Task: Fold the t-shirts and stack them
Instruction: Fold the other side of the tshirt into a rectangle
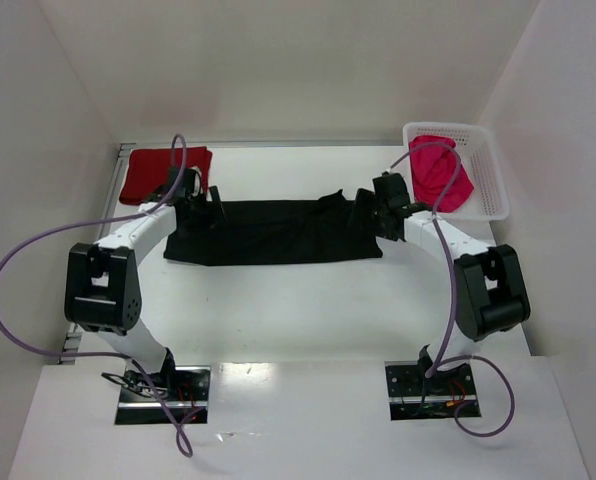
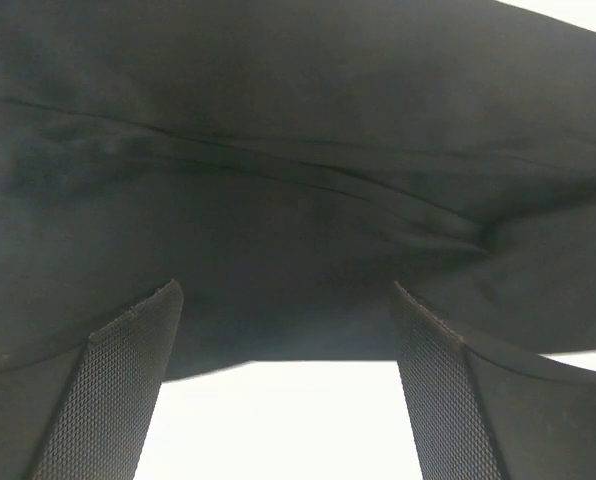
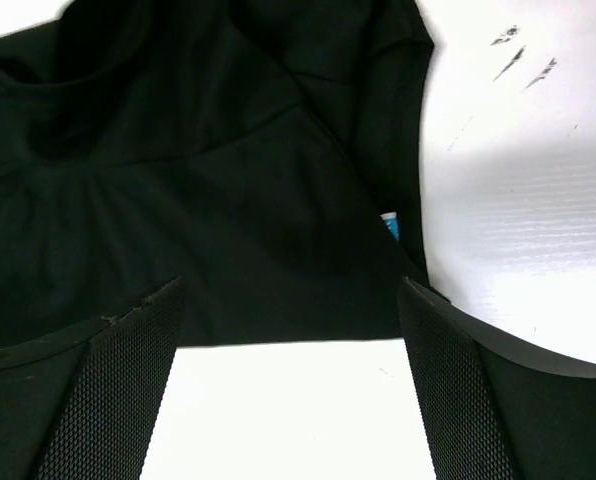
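At the near edge the two arm bases sit side by side, with bare white table in front of them. Past that, across the middle of the table, lies the black t-shirt, spread flat as a long band running left to right.

The left gripper hangs over its left end and the right gripper over its right end. In both wrist views the fingers stand wide apart with nothing clamped between them. The left gripper looks down on the shirt's near hem, with white table showing in the gap below it. The right gripper does the same at the other end, where a small blue label peeks from the cloth. Whether the fingertips touch the cloth I cannot tell.

At the far left lies the dark red t-shirt, flat on the table. At the far right the pink-red t-shirt sits bunched in the white basket.

The step in hand looks like folding the black shirt, both arms lined up for a grasp. Next, each gripper likely needs to pinch its end of the hem, both layers, then lift evenly so the band does not sag or twist.
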Available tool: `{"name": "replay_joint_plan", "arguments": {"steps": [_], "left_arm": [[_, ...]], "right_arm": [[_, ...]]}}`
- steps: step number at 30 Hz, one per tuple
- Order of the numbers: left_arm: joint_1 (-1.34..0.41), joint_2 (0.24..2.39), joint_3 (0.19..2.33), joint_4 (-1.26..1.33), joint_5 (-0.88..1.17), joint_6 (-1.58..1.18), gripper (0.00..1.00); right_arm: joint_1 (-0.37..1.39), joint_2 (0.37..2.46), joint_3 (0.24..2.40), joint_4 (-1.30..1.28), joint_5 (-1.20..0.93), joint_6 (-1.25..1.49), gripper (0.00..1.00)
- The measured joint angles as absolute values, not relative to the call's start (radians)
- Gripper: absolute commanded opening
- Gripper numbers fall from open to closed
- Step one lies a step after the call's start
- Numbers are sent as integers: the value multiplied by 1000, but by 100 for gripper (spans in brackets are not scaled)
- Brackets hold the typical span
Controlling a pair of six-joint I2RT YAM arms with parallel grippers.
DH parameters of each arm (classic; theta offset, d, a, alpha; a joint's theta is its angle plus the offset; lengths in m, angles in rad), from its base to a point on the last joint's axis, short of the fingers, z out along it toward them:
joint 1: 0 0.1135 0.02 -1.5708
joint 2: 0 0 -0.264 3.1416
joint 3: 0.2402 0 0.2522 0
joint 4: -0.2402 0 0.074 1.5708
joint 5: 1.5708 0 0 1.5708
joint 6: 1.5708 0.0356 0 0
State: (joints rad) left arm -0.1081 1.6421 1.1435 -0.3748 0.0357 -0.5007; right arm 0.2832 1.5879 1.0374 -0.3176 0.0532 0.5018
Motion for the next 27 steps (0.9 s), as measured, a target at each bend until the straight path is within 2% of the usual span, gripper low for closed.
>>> {"name": "replay_joint_plan", "arguments": {"steps": [10,15,18,19,22,23,25,27], "left_arm": [[38,1732,1144,-344,19,-490,89],[86,1759,1144,-325,19,-466,84],[107,1776,1145,-312,19,-451,74],[111,1781,1147,-308,19,-448,66],[122,1795,1147,-302,16,-445,58],[124,1798,1147,-299,15,-443,50],[124,1804,1147,-291,12,-444,44],[125,1814,1153,-286,12,-446,36]], "right_arm": [[283,1681,1037,-314,68,485,89],[283,1699,1037,-306,68,479,88],[283,1720,1037,-306,68,477,88],[283,1724,1037,-306,68,477,86],[283,1735,1037,-306,69,474,84],[283,1737,1038,-305,70,473,81],[283,1742,1038,-305,70,470,75],[283,1747,1038,-305,72,466,61]]}}
